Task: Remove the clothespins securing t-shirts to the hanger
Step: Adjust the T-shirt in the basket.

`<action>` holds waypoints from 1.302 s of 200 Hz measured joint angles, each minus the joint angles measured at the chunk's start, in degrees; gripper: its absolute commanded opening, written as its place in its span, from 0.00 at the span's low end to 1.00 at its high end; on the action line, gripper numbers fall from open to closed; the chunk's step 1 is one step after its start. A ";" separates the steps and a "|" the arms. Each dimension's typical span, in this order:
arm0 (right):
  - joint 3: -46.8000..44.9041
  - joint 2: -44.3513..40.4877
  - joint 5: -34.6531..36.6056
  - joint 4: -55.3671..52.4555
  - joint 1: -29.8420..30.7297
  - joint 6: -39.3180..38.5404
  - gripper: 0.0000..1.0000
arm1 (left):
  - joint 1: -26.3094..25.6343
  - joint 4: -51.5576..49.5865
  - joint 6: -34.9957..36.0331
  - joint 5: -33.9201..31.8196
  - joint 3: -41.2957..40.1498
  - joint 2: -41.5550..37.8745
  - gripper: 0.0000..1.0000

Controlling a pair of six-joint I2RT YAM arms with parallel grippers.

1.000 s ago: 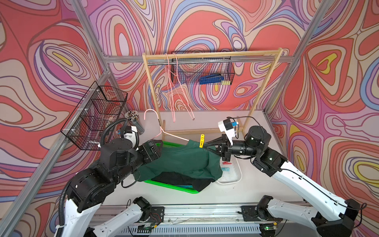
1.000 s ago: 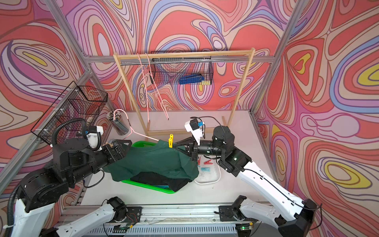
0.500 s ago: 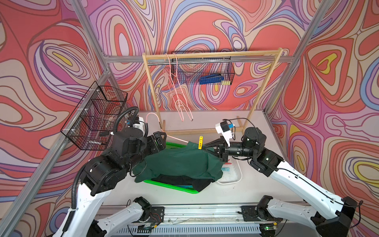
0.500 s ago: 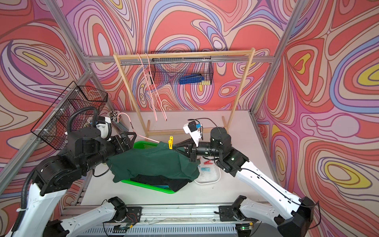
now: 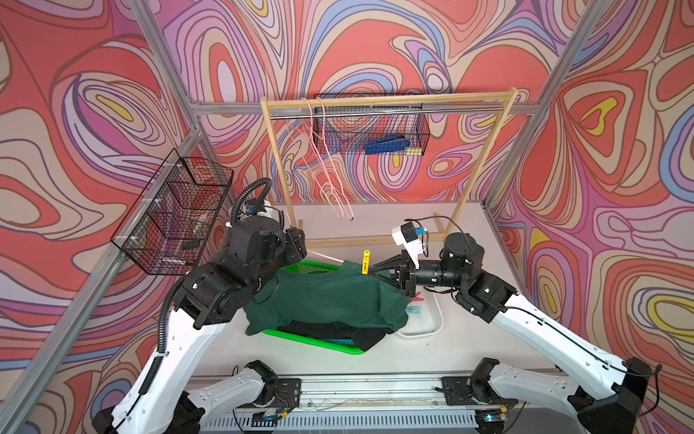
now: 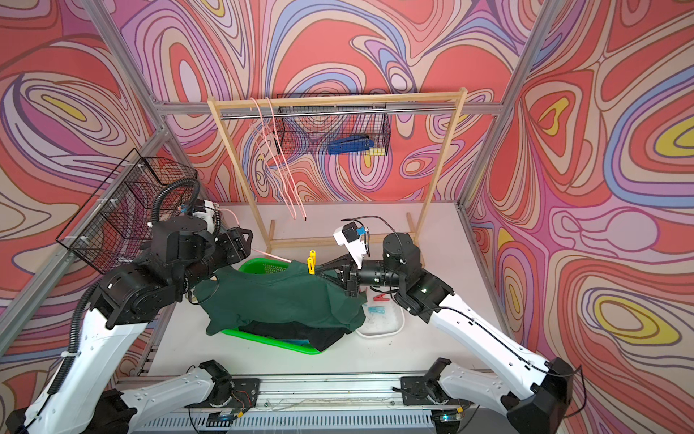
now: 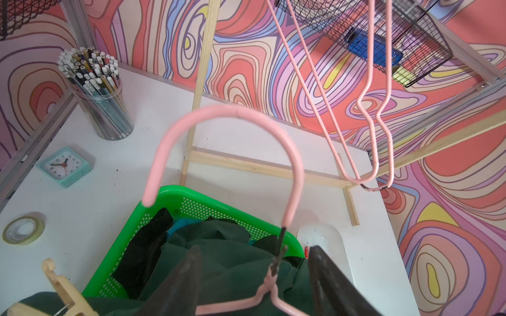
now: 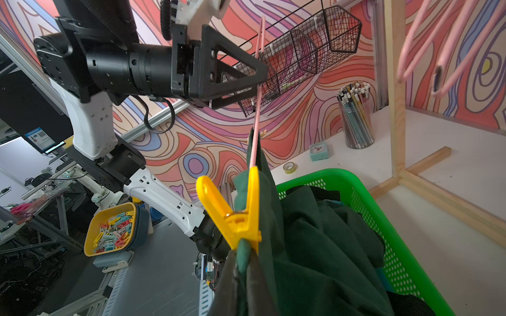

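Booth: walls in red, pink and lilac swirls, with a white table [image 5: 450, 353].
Far side: a wooden rack [image 5: 375, 100] carrying two bare hangers [image 7: 361, 179].
Centre: a green basket [image 7: 175, 193] holding a black shirt [image 5: 338, 330] and a sliver of turquoise cloth [image 7: 179, 227], both off any hanger.
Above the basket: a dark green shirt [image 5: 330, 297] draped on a pink hanger [image 7: 227, 112], strung between the two arms.
Pegs on it: a yellow clothespin [image 8: 232, 208] upright on the right shoulder, and a pale peg [image 7: 61, 290] at the left shoulder.
Right of the basket: a white tray [image 5: 432, 330] with a red peg [image 5: 417, 299] and a light blue peg [image 5: 413, 311] lying loose.
Arms: the left gripper [image 7: 254, 254] has its jaws apart, one either side of the pink hanger's twisted neck, not visibly touching it. The right gripper [image 8: 241, 273] is pinched tight on the dark green shirt just below the yellow clothespin.
Progress, by my reckoning: two shirts look freed. The green one remains pinned, so at least two pegs are left to pull.
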 measured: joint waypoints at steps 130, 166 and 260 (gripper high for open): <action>0.26 1.03 0.22 -0.72 -0.13 -0.11 0.00 | 2.60 8.57 3.17 3.85 -9.07 -1.36 0.00; 0.50 2.36 -0.09 -1.77 -0.07 0.68 0.21 | 2.64 11.21 4.79 3.28 -13.44 -4.87 0.00; 10.78 4.48 3.13 -13.92 0.02 -3.28 0.68 | 2.54 13.27 5.57 5.27 -21.97 -10.97 0.00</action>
